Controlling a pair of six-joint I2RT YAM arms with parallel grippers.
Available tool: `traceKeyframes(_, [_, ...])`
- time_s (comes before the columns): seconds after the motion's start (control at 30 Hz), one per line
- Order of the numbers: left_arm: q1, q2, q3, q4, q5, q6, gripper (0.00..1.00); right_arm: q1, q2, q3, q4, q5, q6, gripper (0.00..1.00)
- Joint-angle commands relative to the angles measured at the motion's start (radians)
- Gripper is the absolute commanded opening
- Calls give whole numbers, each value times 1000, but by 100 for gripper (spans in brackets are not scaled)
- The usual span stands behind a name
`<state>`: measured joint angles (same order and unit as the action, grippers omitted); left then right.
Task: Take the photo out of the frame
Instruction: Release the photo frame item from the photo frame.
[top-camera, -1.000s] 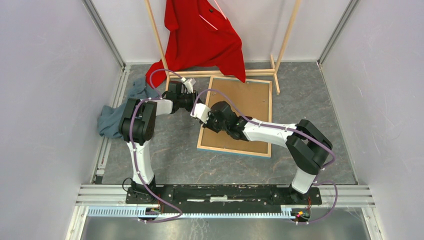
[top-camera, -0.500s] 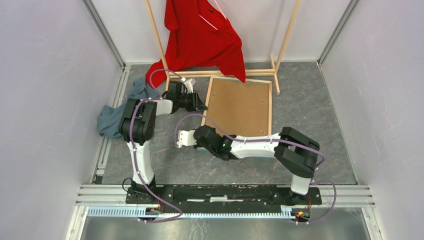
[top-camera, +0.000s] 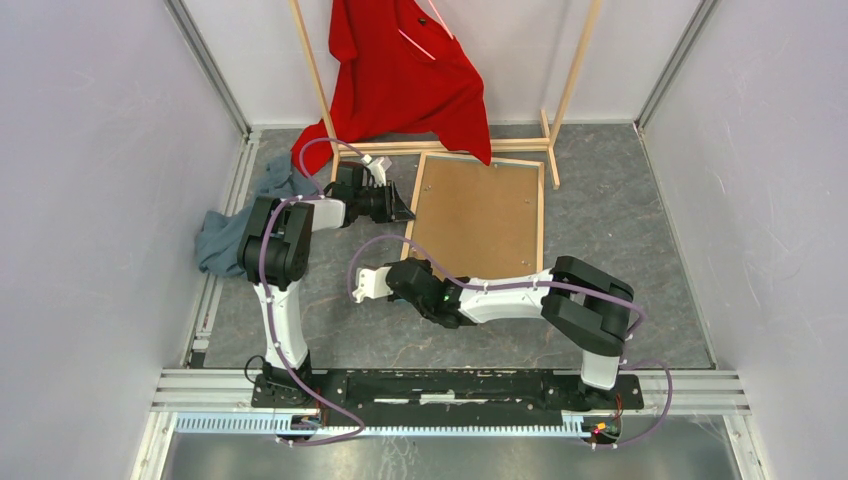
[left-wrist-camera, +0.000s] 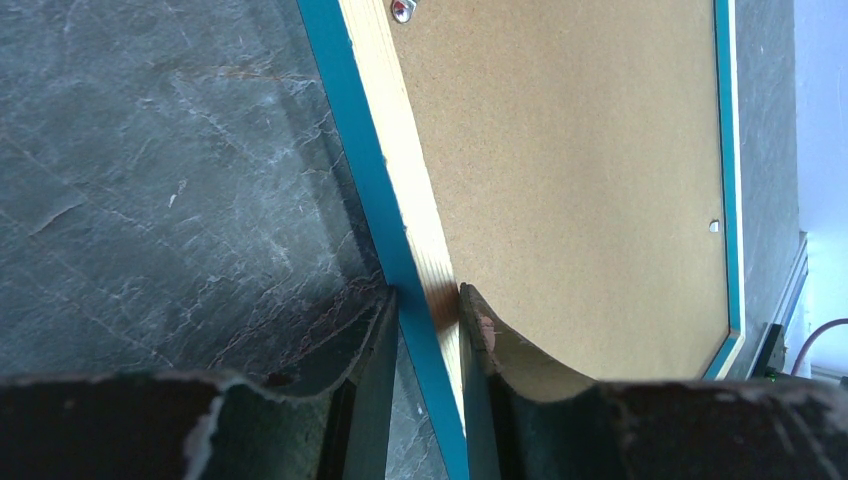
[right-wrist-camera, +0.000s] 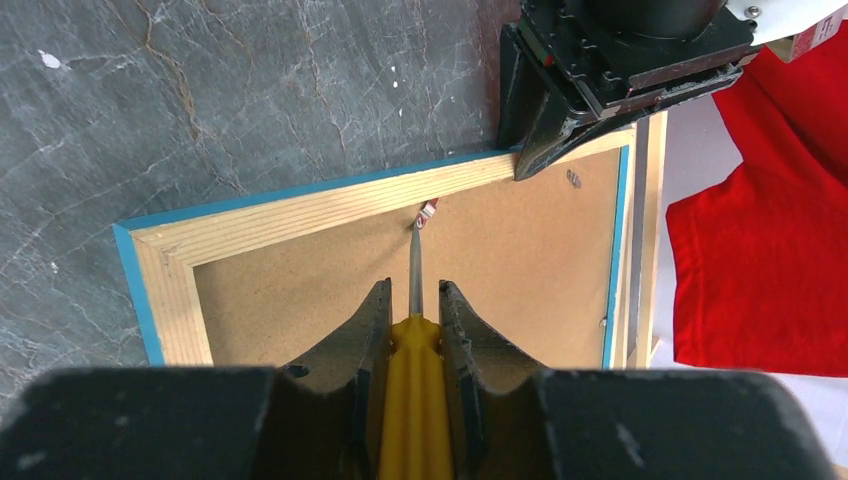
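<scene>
The big gray table (top-camera: 620, 230) has a wooden clothes rack (top-camera: 570, 80) at its far end, and a red shirt (top-camera: 400, 80) hangs on the rack. The frame (right-wrist-camera: 300, 215) lies back side up in the middle of the table, just in front of the rack. The brown backing board (top-camera: 480, 215) fills the frame, so the photo cannot be seen. A gray-blue cloth (top-camera: 225, 235) lies at the left side of the table. The left gripper (left-wrist-camera: 425, 295) has the frame's left edge between its partly open jaws. The right gripper (right-wrist-camera: 413, 290) squeezes a yellow screwdriver (right-wrist-camera: 412, 400). Its tip is right at a small metal clip (right-wrist-camera: 427, 212) on the frame's back.
</scene>
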<state>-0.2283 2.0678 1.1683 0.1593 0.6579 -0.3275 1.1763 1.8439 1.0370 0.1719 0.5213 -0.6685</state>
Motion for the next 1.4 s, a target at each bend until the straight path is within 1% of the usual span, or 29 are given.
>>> traceKeyframes(0.0, [15, 49, -16, -110, -56, 42, 35, -7, -16, -9, 37, -45, 36, 0])
traceKeyframes(0.13, [15, 51, -15, -110, -59, 42, 35, -5, -21, 11, 34, -63, 61, 0])
traceKeyframes(0.5, [15, 54, -13, -110, -56, 41, 35, -6, -10, 36, 53, -46, 70, 0])
traceKeyframes(0.77, [15, 57, -10, -112, -55, 41, 35, -6, 10, 83, 18, -53, 76, 0])
traceKeyframes(1.0, [15, 55, -10, -113, -52, 42, 35, -8, 47, 43, 81, -8, 13, 0])
traceKeyframes(1.13, [15, 56, -10, -113, -53, 43, 35, -10, 53, 35, 85, -7, 10, 0])
traceKeyframes(1.37, [15, 56, -10, -115, -51, 45, 35, -11, 95, 15, 117, 52, -43, 0])
